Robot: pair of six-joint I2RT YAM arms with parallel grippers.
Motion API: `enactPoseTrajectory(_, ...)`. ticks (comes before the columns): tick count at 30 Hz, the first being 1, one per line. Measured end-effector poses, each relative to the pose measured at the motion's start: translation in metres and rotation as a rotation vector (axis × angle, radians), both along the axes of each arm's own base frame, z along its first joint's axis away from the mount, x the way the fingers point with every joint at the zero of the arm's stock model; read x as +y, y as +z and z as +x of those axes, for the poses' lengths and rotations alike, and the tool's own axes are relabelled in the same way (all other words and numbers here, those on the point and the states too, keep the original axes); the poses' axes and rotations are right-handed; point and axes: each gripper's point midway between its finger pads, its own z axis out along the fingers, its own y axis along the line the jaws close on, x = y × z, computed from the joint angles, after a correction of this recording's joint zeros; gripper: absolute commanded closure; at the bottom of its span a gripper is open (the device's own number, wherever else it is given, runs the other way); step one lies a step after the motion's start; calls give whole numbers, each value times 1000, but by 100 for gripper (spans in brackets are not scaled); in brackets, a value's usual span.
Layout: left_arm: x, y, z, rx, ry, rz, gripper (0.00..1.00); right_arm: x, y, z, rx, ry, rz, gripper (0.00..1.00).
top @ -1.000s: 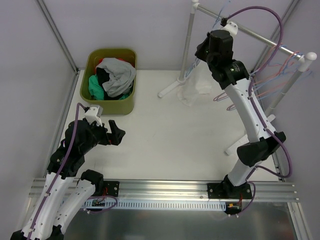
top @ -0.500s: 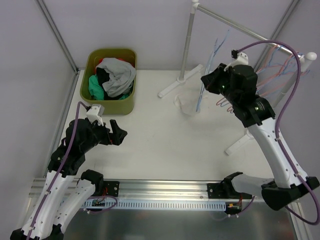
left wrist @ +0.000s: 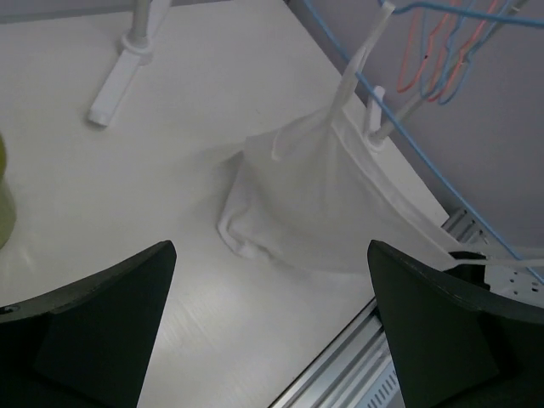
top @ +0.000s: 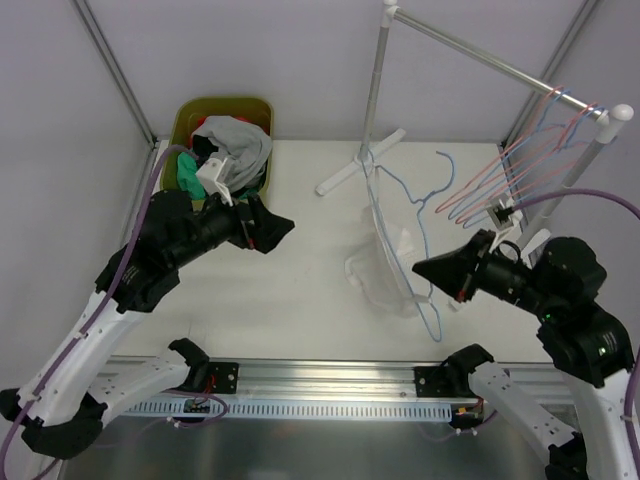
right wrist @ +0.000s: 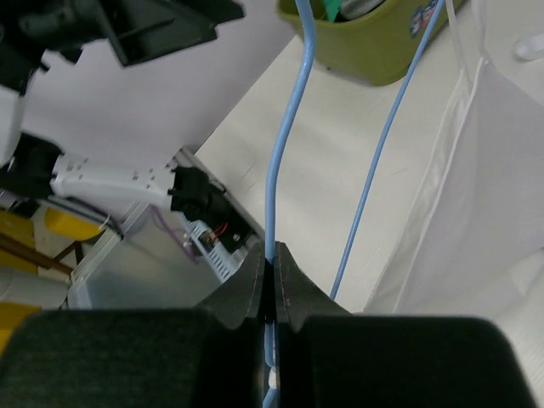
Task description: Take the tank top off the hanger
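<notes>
The white tank top (top: 385, 275) hangs from a thin blue hanger (top: 421, 222), its lower part bunched on the white table at centre right. My right gripper (top: 420, 267) is shut on the hanger's wire and holds it well above the table. In the right wrist view the jaws (right wrist: 274, 255) pinch the blue wire, with the tank top (right wrist: 476, 195) to the right. My left gripper (top: 278, 228) stands open left of the garment, apart from it. Its wrist view shows the tank top (left wrist: 323, 204) and the hanger (left wrist: 399, 110) ahead of the open gripper (left wrist: 270, 251).
A green bin (top: 258, 110) full of clothes stands at the back left, just behind the left arm. A metal clothes rack (top: 375, 90) with several pink and blue hangers (top: 520, 170) spans the back right, its white feet (top: 345, 170) on the table.
The right arm has swung down from the rack toward the front, bringing the hanger and tank top with it. The left arm has risen and moved slightly right.
</notes>
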Motion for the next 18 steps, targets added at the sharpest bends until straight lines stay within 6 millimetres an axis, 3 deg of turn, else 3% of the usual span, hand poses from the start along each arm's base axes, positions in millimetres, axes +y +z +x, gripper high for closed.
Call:
enactPoseTrajectory(2, -22, 13, -1, -31, -49, 7, 1, -4, -2, -25, -2, 55, 1, 100)
enactPoseTrajectory(5, -53, 24, 2, -88, -107, 27, 13, -12, -4, -54, -3, 108, -16, 100)
enactPoseTrajectory(6, -64, 26, 3, -114, -130, 38, 23, -14, -4, -61, -4, 121, -24, 100)
enactPoseTrajectory(8, -85, 27, -1, -157, -191, 53, 27, -18, -5, -71, -5, 139, -41, 100)
enactPoseTrajectory(13, -123, 26, -14, -266, -329, 88, 47, -23, -13, -82, 19, 157, -79, 100)
enactPoseTrajectory(18, -135, 23, -14, -345, -371, 80, 51, -23, -13, -84, 34, 175, -95, 100)
